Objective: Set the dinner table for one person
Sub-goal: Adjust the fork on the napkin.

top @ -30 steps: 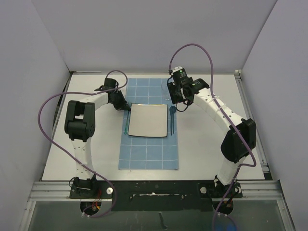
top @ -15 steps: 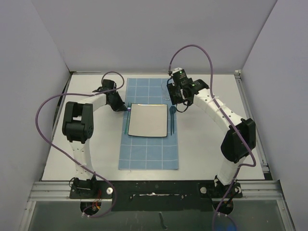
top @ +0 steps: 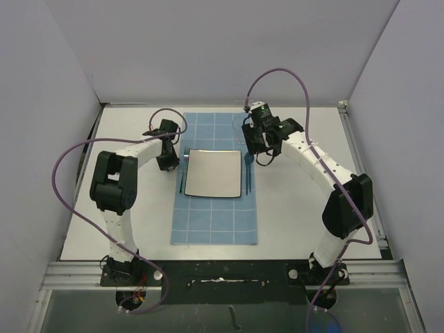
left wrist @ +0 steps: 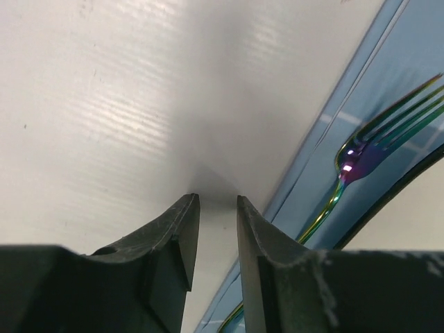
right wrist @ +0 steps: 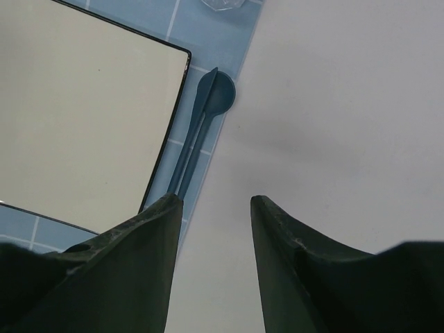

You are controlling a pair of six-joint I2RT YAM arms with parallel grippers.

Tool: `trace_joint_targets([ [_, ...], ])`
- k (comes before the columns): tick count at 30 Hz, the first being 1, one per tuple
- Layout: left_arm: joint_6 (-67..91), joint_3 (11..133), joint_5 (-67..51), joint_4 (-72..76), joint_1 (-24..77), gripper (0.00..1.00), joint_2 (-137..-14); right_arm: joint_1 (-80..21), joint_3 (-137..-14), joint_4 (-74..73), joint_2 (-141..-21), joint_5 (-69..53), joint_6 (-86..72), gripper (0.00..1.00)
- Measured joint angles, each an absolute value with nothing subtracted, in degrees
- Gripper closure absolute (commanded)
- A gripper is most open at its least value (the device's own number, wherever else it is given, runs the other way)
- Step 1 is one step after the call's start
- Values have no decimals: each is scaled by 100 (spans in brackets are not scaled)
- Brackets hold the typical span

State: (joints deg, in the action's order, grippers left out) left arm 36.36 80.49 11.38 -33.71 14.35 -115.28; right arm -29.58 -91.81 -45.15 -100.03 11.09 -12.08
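On the white dinner table [top: 298, 201] lies a blue gridded mat [top: 214, 222] with a square pale plate [top: 214, 173] on it. An iridescent fork [left wrist: 364, 152] lies on the mat along the plate's left side. A blue spoon [right wrist: 219, 93] and a blue knife [right wrist: 196, 132] lie side by side along the plate's right side. My left gripper [top: 171, 160] hovers low over bare table just left of the mat's edge, its jaws a little apart with nothing between them. My right gripper [top: 261, 148] hangs open and empty above the mat's right edge, beside the spoon.
The rim of a clear glass thing [right wrist: 223, 4] shows on the mat beyond the spoon. Grey walls close in the table at the back and both sides. A black rail [top: 222, 272] runs along the near edge by the arm bases.
My left gripper's jaws have parted, and it has drawn back leftward off the mat, away from the fork. The right arm has barely shifted.
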Motion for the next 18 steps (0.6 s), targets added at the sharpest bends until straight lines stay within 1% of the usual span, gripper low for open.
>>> trace_joint_targets([
  [4,3592,7817,1638,-3575,1712,76,-11336,-2958,-9015,-4482,-9751,1087,-1249,55],
  [9,3505,7397,1984,-3701,1942,78,-10892,-2945,-8899,-4458,-9524,1085,-1271,55],
  [18,3216,7343,1916,-3483,1973,80,-10436,-2921,-8823,-4416,-9502,1076,-1297,55],
])
